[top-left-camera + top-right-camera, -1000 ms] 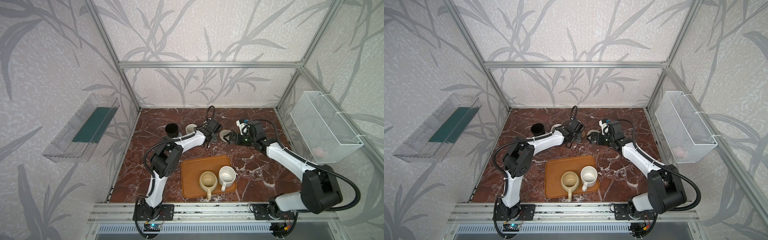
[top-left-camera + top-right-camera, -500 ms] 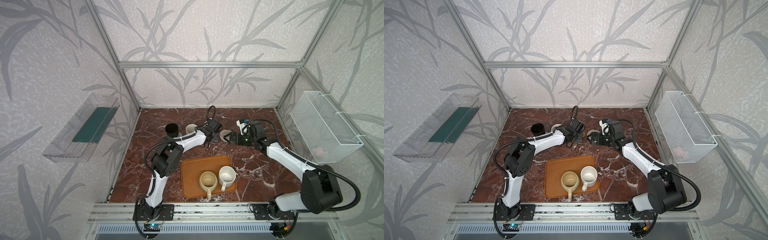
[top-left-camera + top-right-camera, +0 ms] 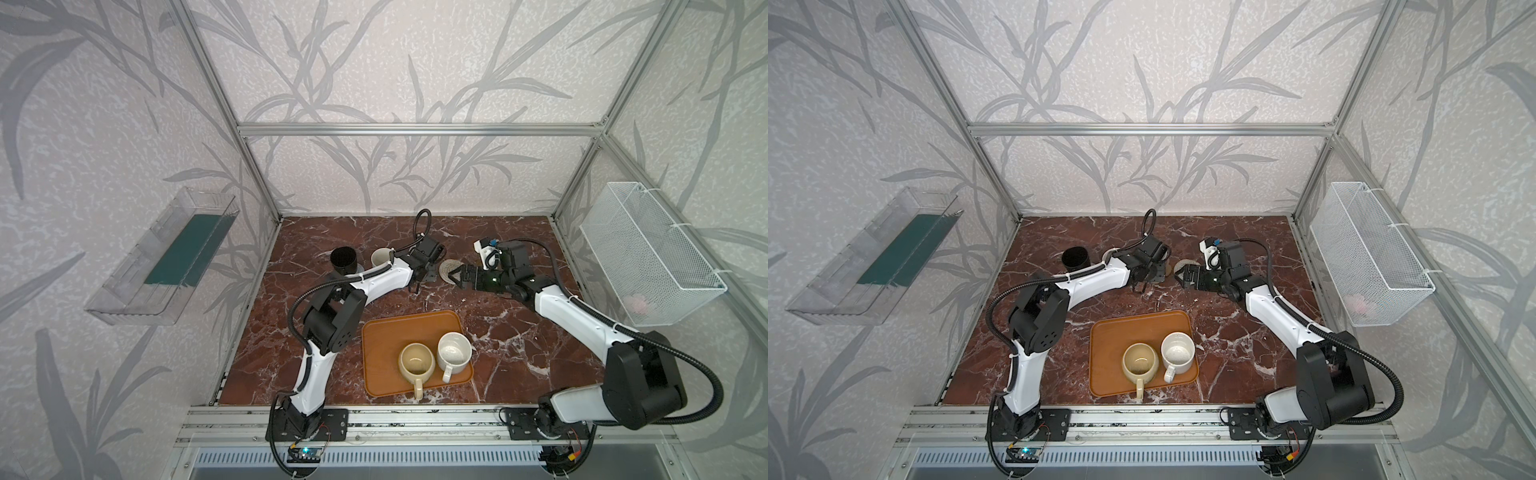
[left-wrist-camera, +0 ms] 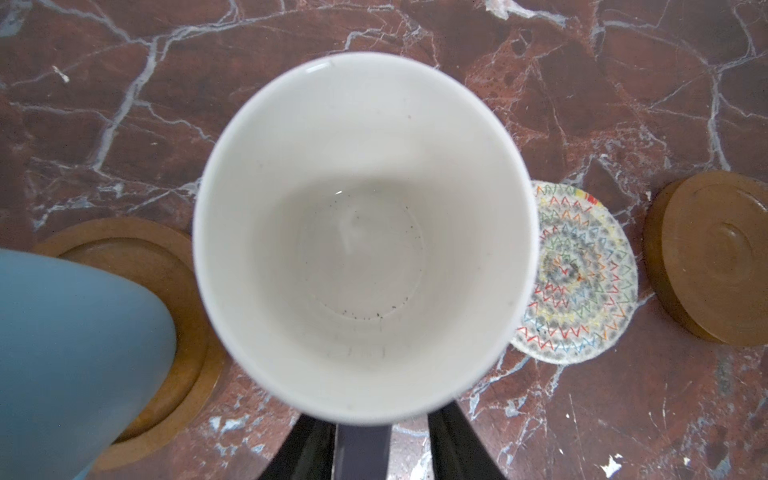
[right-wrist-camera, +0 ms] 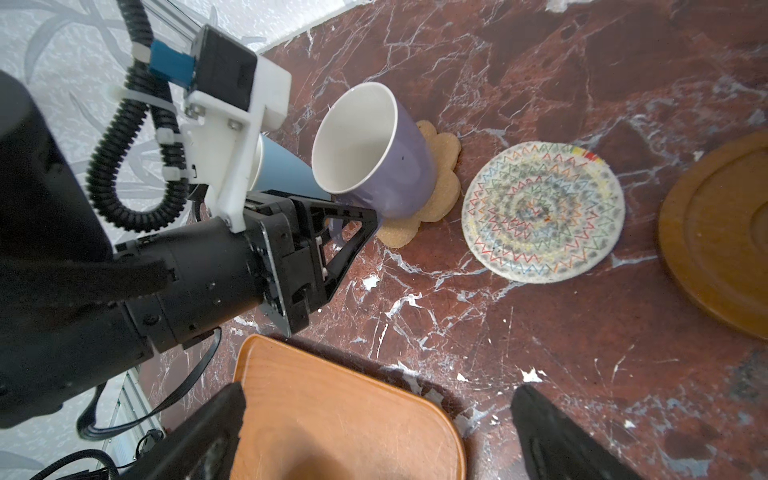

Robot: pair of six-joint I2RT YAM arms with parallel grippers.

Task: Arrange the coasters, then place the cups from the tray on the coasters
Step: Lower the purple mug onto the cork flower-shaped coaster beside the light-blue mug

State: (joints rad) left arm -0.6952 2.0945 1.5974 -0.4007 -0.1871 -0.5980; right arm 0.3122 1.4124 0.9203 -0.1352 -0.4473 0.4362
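**Item 1.** Lavender cup: upright on the tan flower-shaped coaster, set off-centre so the lobes show past its base on one side. Its handle points back along the left arm, being the narrow part a gripper can carry it by

**Item 2.** Left gripper: the jaws straddle that handle but stand parted, with bare marble showing between the handle and one finger. Judged as let go, with the cup resting on its own weight

**Item 3.** Light blue cup: on a brown wooden disc, just beside the lavender cup

**Item 4.** Black cup: at the left end of the row in both top views. What lies under it cannot be made out

**Item 5.** Woven round coaster (cream ground, coloured zigzag stitching): vacant, just beside the flower coaster. A second wooden disc lies beyond it, also vacant. The mats run in a line along the far side, which leaves the near side free for the tray

**Item 6.** Tray: near the front edge, holding the tan-yellow cup and the speckled white cup, handles toward the front. Two cups remain for two free mats

**Item 7.** Right gripper: fingers spread wide and empty, hovering well above the table next to the woven coaster. Judged to be waiting clear of the left arm

**Status.** Three of five cups are off the tray, and the lavender placement lacks only the left arm's withdrawal. Backing out carelessly could snag the handle and drag the cup off its mat
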